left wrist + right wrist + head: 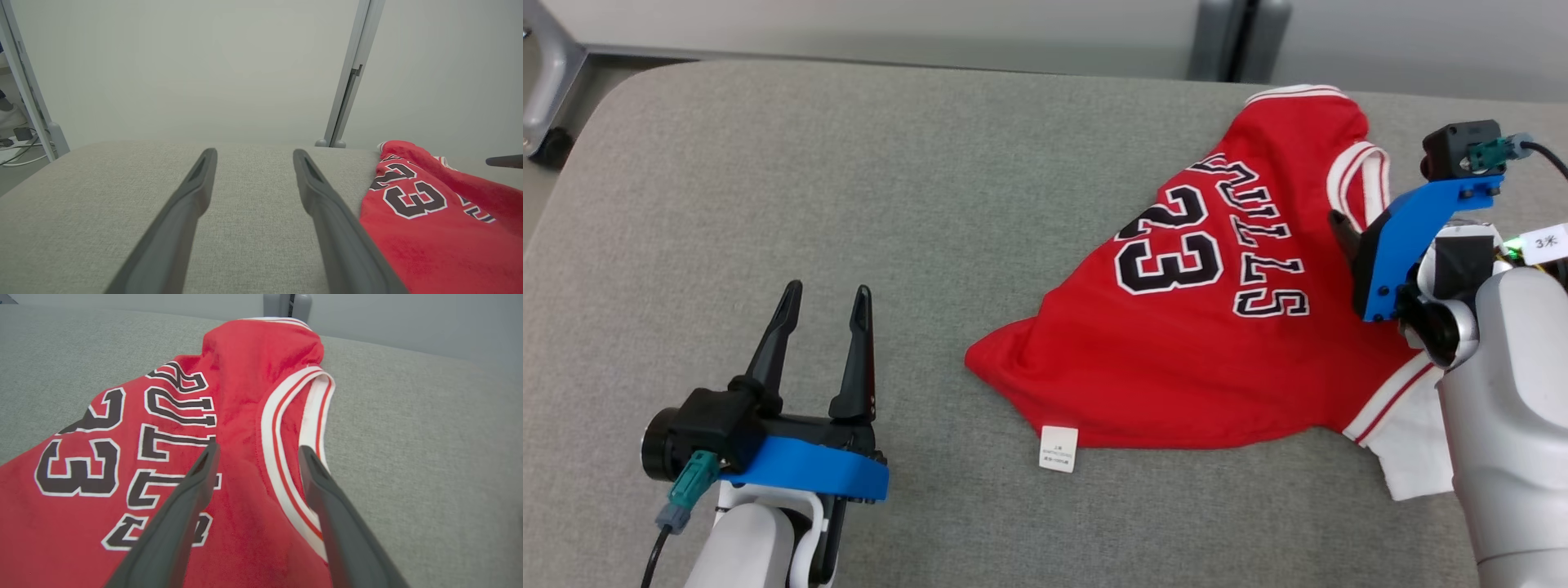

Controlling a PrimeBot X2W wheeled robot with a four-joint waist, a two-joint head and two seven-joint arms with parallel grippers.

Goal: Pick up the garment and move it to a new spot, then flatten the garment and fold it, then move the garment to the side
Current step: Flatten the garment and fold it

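Note:
The garment (1217,327) is a red jersey with black "23" lettering and white-and-red trim, lying crumpled on the right half of the grey padded table (849,204). A white label sticks out at its near hem. My right gripper (257,451) hovers open over the jersey's right side, one finger above the lettering, the other above the trimmed armhole; nothing sits between the fingers. In the head view only its dark fingertip (1342,233) shows past the blue bracket. My left gripper (823,298) stands open over bare table, left of the jersey (441,220), holding nothing.
The table's far edge (931,65) meets a pale wall with a grey vertical post (347,81). A metal frame leg and cables (24,134) stand off the table's left side. Bare grey surface spreads across the left and middle.

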